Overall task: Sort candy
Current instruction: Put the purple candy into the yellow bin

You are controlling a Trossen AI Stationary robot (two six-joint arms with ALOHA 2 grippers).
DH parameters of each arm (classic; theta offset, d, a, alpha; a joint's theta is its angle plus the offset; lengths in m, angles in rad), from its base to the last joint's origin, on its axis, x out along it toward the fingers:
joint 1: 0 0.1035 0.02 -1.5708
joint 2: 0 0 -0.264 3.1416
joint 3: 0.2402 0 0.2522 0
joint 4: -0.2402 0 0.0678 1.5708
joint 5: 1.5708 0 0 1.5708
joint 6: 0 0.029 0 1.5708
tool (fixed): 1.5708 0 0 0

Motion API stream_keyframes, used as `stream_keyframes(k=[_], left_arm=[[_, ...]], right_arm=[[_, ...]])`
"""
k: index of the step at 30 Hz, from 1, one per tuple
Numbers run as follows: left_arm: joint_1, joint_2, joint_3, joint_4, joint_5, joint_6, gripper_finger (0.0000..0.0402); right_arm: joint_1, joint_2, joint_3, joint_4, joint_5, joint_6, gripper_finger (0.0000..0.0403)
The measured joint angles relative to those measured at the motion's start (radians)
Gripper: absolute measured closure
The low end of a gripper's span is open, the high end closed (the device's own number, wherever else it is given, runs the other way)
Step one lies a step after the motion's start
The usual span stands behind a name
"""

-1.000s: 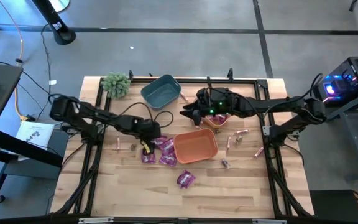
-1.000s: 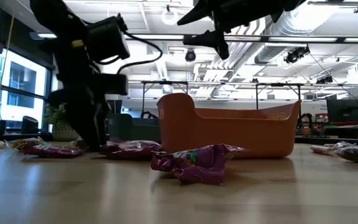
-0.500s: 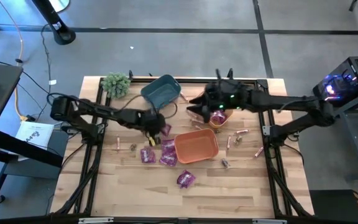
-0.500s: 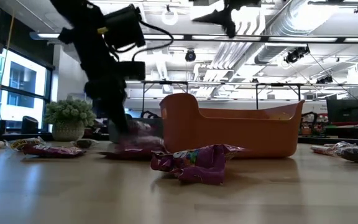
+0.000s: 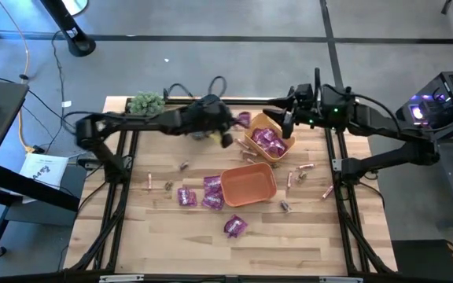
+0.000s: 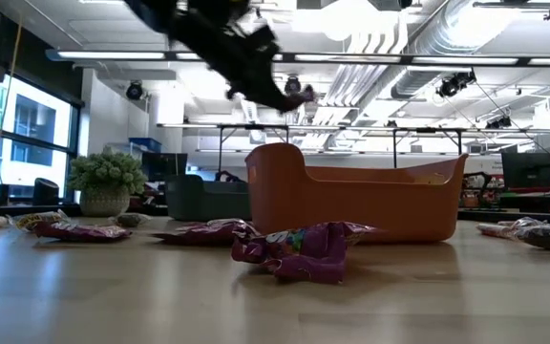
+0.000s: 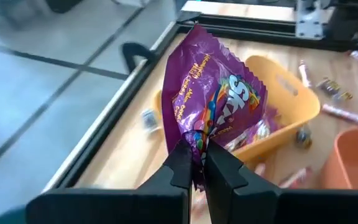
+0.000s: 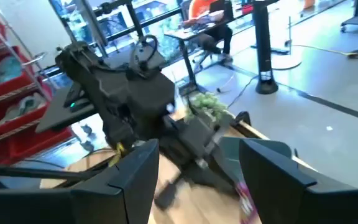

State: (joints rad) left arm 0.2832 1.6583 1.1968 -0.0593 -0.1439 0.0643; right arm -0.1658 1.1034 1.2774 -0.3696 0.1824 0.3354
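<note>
Left gripper (image 7: 194, 163) pinching purple packet (image 7: 213, 106) by edge, held above table just beside yellow bin (image 5: 267, 144). I should centre over bin before letting go; packet dangles, may catch rim. Right gripper (image 8: 197, 171) half open, empty, near yellow bin.

I can read part of "Skittles" in white letters on the purple packet (image 7: 213, 106); its small print is too blurred for me.
</note>
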Motion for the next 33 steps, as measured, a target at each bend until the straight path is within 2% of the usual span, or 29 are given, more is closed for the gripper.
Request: stream_keyframes(k=[4, 10, 15, 17, 20, 23, 25, 28, 31, 33], left_arm=[[-0.008, 0.166, 0.168, 0.007, 0.059, 0.000, 0.0371], [-0.014, 0.353, 0.355, -0.011, 0.112, -0.089, 0.0292], [-0.008, 0.388, 0.443, -0.128, 0.111, -0.143, 0.0219], [-0.008, 0.373, 0.464, -0.258, 0.119, -0.113, 0.0196], [-0.008, 0.323, 0.474, -0.482, 0.184, -0.076, 0.0175], [-0.026, 0.257, 0.450, -0.674, 0.194, -0.085, 0.0172], [-0.051, 0.201, 0.390, -0.716, 0.187, -0.088, 0.0178], [-0.103, 0.067, 0.247, -0.674, 0.188, -0.111, 0.0193], [-0.159, -0.080, 0.052, -0.592, 0.179, -0.113, 0.0208], [-0.194, -0.154, -0.091, -0.522, 0.139, -0.116, 0.0215]], right_arm=[[0.000, -0.002, 0.000, -0.002, 0.022, -0.001, 0.0187], [0.001, 0.003, 0.000, -0.003, 0.023, -0.005, 0.0187], [0.001, 0.002, -0.001, 0.000, 0.025, -0.025, 0.0187], [0.001, 0.002, -0.001, 0.000, 0.025, -0.030, 0.0187], [0.000, 0.002, -0.001, 0.000, 0.027, -0.050, 0.0187], [0.000, 0.002, -0.001, -0.002, 0.048, -0.070, 0.0187], [0.000, 0.002, -0.001, -0.012, 0.068, -0.075, 0.0187], [-0.001, 0.002, -0.001, -0.025, 0.080, -0.075, 0.0187], [-0.001, 0.002, -0.001, -0.046, 0.081, -0.075, 0.0187], [-0.003, 0.002, -0.002, -0.055, 0.081, -0.075, 0.0187]])
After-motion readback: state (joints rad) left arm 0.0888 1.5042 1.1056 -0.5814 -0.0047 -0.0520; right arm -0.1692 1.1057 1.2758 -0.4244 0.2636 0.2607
